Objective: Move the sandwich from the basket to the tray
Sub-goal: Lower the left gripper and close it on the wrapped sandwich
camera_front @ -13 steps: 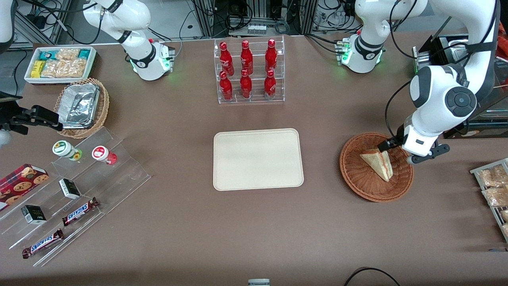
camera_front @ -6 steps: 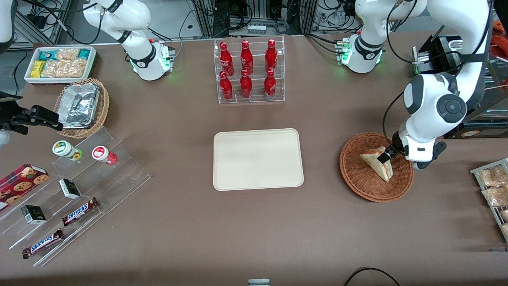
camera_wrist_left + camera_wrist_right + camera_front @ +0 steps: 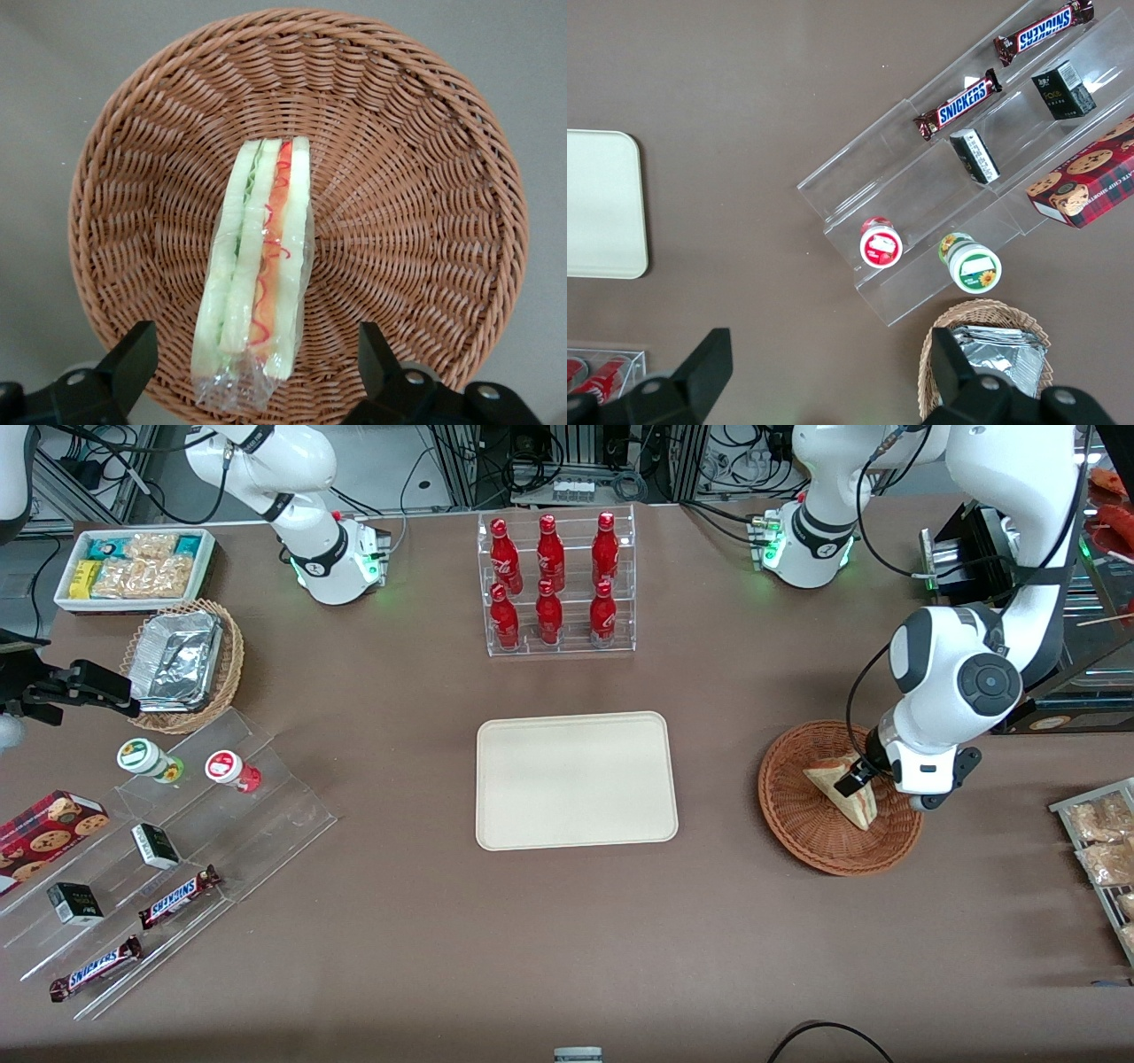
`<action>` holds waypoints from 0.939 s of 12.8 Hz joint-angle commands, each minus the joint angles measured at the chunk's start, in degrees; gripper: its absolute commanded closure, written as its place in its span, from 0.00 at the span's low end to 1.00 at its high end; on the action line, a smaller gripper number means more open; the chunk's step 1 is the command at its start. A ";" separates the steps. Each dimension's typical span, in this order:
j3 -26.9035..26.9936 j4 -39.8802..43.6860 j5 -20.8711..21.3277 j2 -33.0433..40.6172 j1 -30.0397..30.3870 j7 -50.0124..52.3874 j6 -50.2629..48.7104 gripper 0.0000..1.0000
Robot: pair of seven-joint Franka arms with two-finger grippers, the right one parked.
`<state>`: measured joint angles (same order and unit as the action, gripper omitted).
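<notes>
Wrist view: black two-finger gripper (image 3: 252, 372) spread wide, straddling plastic-wrapped triangular sandwich (image 3: 257, 274) lying cut-edge up in round reddish-brown wicker basket (image 3: 425, 221), lined up for pinching; in the front view, cream rectangular tray (image 3: 576, 779) waiting nearby.

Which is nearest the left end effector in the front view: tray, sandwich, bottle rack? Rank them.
From the end effector, open over the basket:
1. sandwich, in the basket directly under it.
2. tray, mid-table.
3. bottle rack, farther from the camera than the tray.

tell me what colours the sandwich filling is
Green and red-orange between pale bread, clearest in the left wrist view: sandwich, open gripper above it.
</notes>
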<state>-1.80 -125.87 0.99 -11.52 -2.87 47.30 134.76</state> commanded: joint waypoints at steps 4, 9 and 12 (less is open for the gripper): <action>-0.13 -1.39 0.68 -2.98 -0.30 1.57 4.72 0.03; -0.13 -2.19 0.41 -1.76 -0.30 2.80 3.16 1.00; -0.22 -1.49 0.68 1.05 -0.30 1.83 -0.89 1.00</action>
<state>-1.86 -126.96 0.98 -13.97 -2.87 48.64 136.69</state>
